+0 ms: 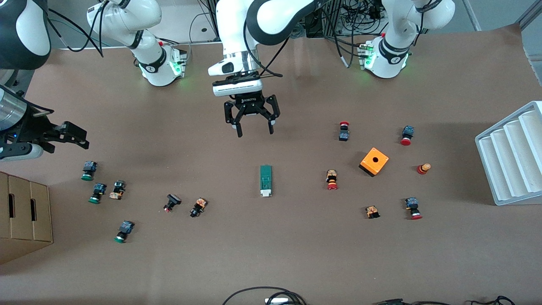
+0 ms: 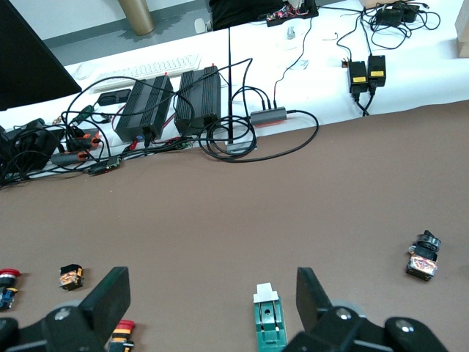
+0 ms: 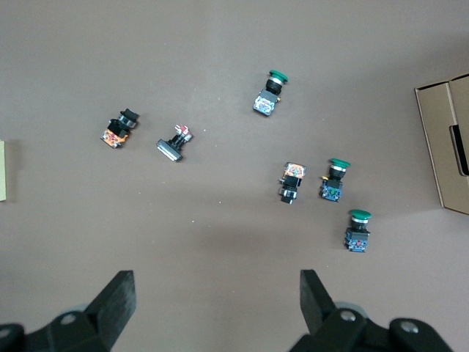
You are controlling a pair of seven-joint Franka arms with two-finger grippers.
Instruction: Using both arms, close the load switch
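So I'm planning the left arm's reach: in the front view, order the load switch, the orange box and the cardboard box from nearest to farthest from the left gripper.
From the open left gripper, over bare table:
1. Load switch, just nearer the camera, mid-table.
2. Orange box, toward the left arm's end.
3. Cardboard box, at the right arm's end.

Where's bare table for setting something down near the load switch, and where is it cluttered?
Bare: the wide strip nearer the front camera than the load switch, and the patches beside it. Crowded: the green-capped buttons by the cardboard box toward the right arm's end; the red-capped buttons around the orange box.
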